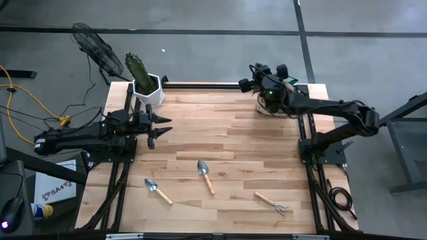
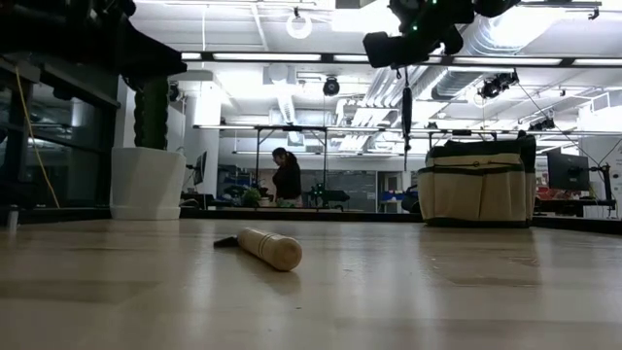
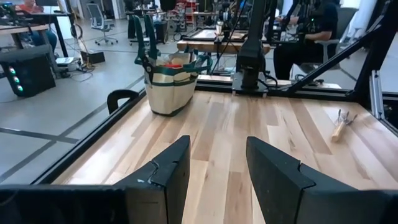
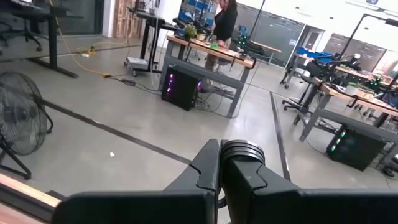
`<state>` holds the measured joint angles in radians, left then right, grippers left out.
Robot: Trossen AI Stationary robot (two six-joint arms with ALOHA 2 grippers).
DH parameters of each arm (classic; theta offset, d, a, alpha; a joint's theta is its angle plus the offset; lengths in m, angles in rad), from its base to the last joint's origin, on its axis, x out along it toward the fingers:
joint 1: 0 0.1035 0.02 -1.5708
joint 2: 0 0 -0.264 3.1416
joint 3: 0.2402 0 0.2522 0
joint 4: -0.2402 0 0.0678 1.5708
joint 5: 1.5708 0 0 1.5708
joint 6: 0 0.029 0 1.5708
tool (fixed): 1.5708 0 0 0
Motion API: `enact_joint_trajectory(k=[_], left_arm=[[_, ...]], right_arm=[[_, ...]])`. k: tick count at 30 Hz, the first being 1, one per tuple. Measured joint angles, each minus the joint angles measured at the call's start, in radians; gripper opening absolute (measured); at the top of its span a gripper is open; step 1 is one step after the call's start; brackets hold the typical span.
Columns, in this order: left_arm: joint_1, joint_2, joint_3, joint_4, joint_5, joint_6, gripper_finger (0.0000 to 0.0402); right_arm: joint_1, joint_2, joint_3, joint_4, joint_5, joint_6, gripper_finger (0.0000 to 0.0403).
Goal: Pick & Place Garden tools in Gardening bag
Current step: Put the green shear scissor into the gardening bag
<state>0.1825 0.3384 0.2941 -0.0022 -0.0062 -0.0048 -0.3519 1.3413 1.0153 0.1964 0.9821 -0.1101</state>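
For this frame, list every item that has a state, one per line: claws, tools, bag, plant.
Left claw: open, empty, hovering at the table's left side.
Right claw: shut, over the bag at the far right corner; whether it holds anything cannot be told.
Bag: upright, items already inside.
Left trowel: lying flat on the table.
Middle trowel: lying flat.
Rake: lying flat.
Cactus pot: upright at the far left corner.
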Motion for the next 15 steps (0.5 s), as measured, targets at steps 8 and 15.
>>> enact_joint_trajectory(k=[8,15], left_arm=[[0.0,-0.073,-0.052,0.0,0.0,-0.029,0.0152],[0.0,-0.093,-0.09,0.002,0.017,-0.056,0.0152]], right_arm=[[0.0,-0.07,0.0,-0.044,0.011,-0.003,0.0004],[0.0,-0.086,0.0,-0.082,0.011,-0.018,0.0004]])
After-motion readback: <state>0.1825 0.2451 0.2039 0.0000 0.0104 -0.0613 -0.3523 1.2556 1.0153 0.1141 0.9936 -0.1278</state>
